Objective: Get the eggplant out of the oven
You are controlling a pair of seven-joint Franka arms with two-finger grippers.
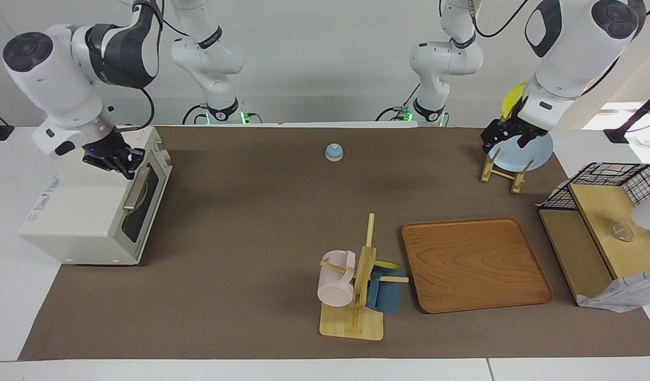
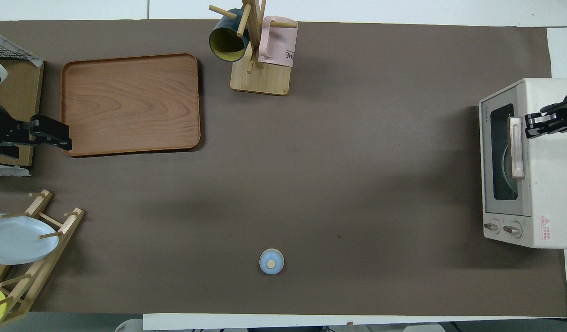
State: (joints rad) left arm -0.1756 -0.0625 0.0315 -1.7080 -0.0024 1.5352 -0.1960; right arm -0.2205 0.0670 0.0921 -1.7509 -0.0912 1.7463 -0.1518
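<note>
Right claw (image 1: 128, 168) sits at the oven (image 1: 87, 211) door's handle (image 1: 136, 189); I cannot tell its spread. Door shut, eggplant unseen, presumably inside: light, stiff, likely slippery, best pinched mid-body. Left claw (image 1: 502, 138) waits near the plate rack (image 1: 502, 172).

The pink mug (image 2: 279, 44) shows the letters "ME"; the oven (image 2: 537, 193) bears a red warning triangle.

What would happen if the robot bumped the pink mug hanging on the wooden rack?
The pale pink mug hangs by its handle on a peg of the thin wooden mug rack, so it would probably swing or slip off. The rack looks tall for its small flat base, so it might tip. The mug seems hard and could chip.
</note>
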